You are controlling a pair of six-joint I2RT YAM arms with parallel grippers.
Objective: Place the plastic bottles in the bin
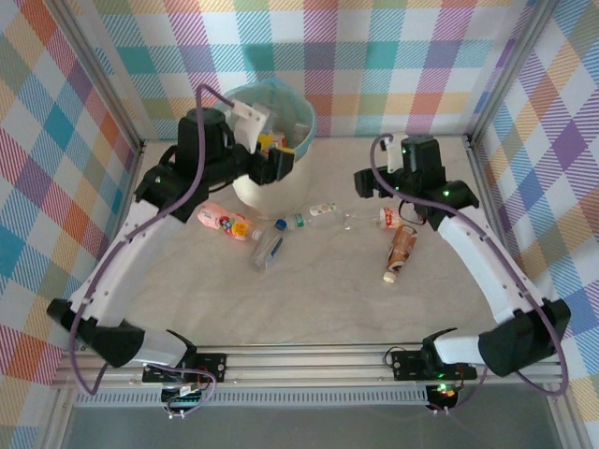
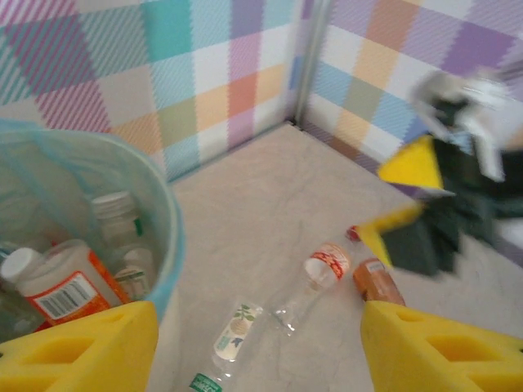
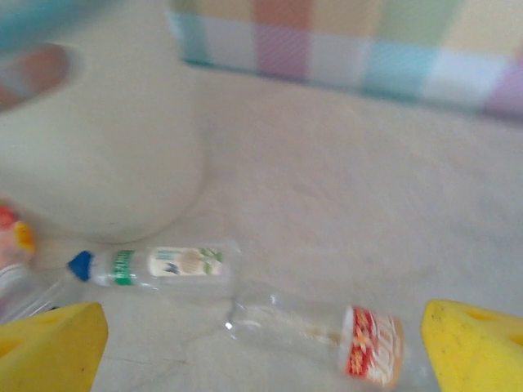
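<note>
The bin (image 1: 301,120), cream with a teal bag, stands at the back left. Inside it lie several plastic bottles, among them an orange-labelled one (image 2: 69,287). My left gripper (image 1: 275,165) hovers at the bin's front rim (image 2: 168,237), open and holding nothing (image 2: 261,359). On the table lie a green-labelled bottle (image 2: 233,331) (image 3: 159,265) and a clear red-labelled bottle (image 2: 323,273) (image 3: 327,331). My right gripper (image 1: 367,185) hangs above these two, open and empty (image 3: 261,359). A pink bottle (image 1: 227,222) and an orange-brown bottle (image 1: 402,245) also rest on the table.
One more clear bottle lies on the table's middle, in front of the bin. Checked walls close in the back and both sides. The bin's cream wall (image 3: 98,163) rises just left of the right gripper.
</note>
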